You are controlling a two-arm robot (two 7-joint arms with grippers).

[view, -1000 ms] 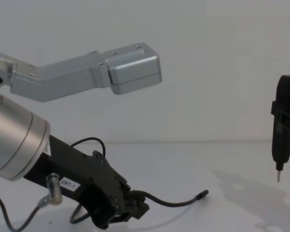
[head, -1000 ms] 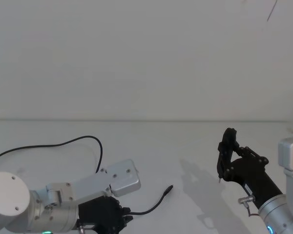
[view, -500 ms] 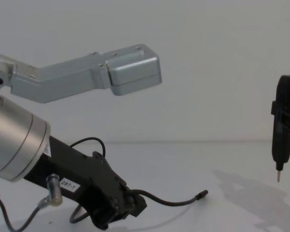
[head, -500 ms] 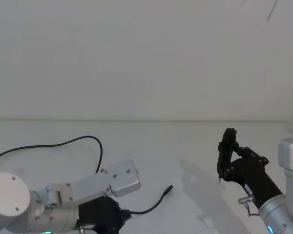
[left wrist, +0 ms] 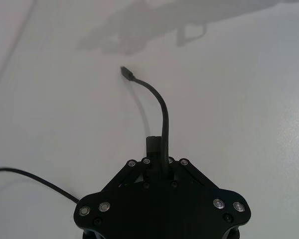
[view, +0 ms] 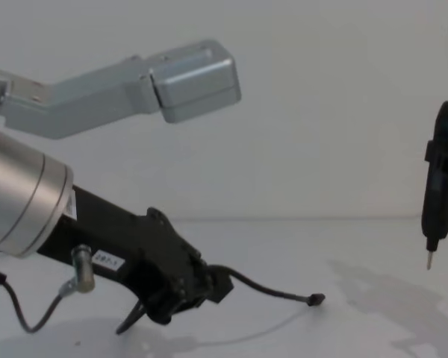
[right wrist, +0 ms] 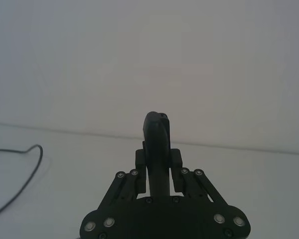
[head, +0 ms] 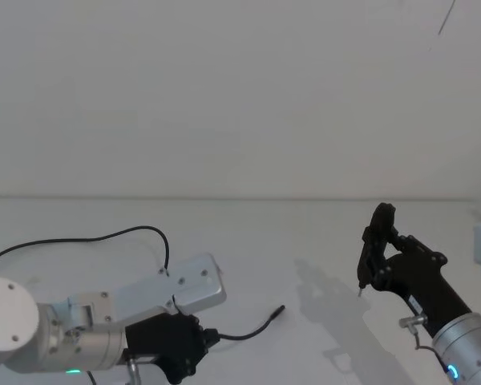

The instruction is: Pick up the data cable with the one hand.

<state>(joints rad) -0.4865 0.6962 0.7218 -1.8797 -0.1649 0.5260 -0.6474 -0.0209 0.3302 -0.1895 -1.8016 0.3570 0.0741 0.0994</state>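
My left gripper (head: 202, 340), the bulky black one with the white label, is shut on the data cable (head: 252, 332) at the table's near left. The thin black cable (view: 267, 290) leaves the jaws and droops forward to its small plug (view: 314, 300), which sits low by the table top. In the left wrist view the left gripper (left wrist: 158, 147) pinches the cable (left wrist: 162, 107), whose plug (left wrist: 125, 72) points away. Behind the arm the rest of the cable (head: 104, 237) loops off to the left. My right gripper (head: 376, 258) hovers at the right, shut on a slim dark tool (view: 440, 190).
The white table (head: 305, 241) runs back to a plain white wall. The tool's metal pin tip (view: 428, 259) hangs above the table on the right, with its shadow (view: 388, 294) below. Open surface lies between the two arms.
My left gripper has risen with the cable in it, so the held section now stands off the table. The right arm has risen slightly with its tool.
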